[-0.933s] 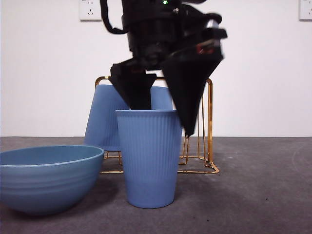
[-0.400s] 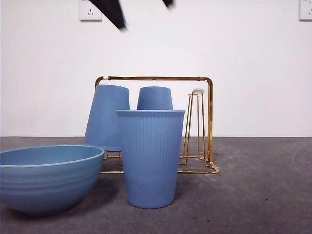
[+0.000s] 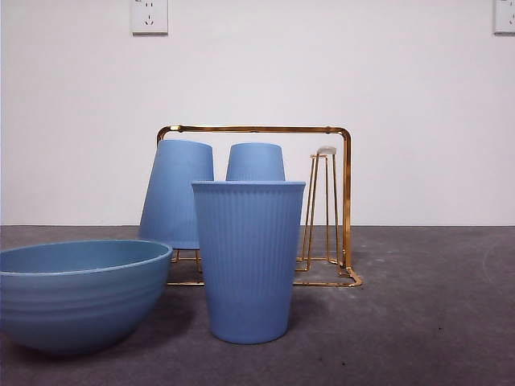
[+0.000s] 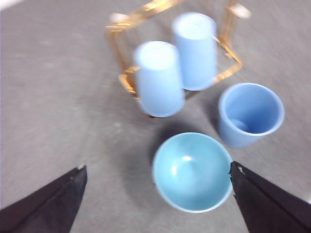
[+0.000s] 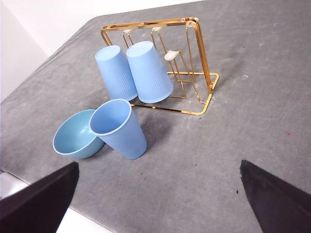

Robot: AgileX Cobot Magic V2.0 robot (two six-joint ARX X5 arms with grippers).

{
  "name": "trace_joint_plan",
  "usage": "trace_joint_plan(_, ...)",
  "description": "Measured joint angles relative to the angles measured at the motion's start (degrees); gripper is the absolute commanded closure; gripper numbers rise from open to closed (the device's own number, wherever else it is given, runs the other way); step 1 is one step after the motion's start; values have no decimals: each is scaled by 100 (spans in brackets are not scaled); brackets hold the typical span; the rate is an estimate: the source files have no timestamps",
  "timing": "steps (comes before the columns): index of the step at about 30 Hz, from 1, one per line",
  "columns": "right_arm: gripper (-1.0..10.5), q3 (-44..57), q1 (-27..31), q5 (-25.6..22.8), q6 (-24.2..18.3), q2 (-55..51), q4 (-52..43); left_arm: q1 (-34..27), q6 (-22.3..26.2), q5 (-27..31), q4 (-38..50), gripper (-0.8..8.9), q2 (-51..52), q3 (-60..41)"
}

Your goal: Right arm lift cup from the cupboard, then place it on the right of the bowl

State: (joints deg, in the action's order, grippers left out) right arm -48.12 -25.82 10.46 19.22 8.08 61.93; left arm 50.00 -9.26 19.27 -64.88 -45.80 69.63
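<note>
A light-blue ribbed cup (image 3: 249,261) stands upright on the table just right of the wide blue bowl (image 3: 76,291); it also shows in the right wrist view (image 5: 119,130) and the left wrist view (image 4: 249,114). Behind it the gold wire cupboard (image 3: 346,201) holds two more cups upside down on its pegs (image 3: 177,193) (image 3: 255,162); its right peg loop is bare. My right gripper (image 5: 158,194) is open and empty, high above the table. My left gripper (image 4: 155,201) is open and empty, high above the bowl (image 4: 192,172). Neither arm shows in the front view.
The grey table (image 3: 426,322) stretches to the right of the cup and rack. A white wall with two sockets (image 3: 149,16) stands behind. The table's near edge (image 5: 58,204) shows in the right wrist view.
The arm has let go of the cup and risen out of the front view. The cup stays standing right of the bowl.
</note>
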Motion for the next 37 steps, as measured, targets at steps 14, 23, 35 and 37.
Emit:
trace_joint_plan(14, 935, 0, 0, -199, -138, 0, -83, -2, -643, 42, 330, 808, 1906, -1080)
trace_joint_plan(23, 935, 0, 0, -195, -136, 0, -155, -2, -664, 39, 291, 808, 1917, -1080)
trace_joint_plan(35, 935, 0, 0, -192, -136, 0, -157, -1405, -363, 15, 1207, 808, 2122, -1996)
trace_joint_plan(37, 935, 0, 0, -192, -136, 0, -157, -2028, -57, -17, 1993, 808, 2343, -2634)
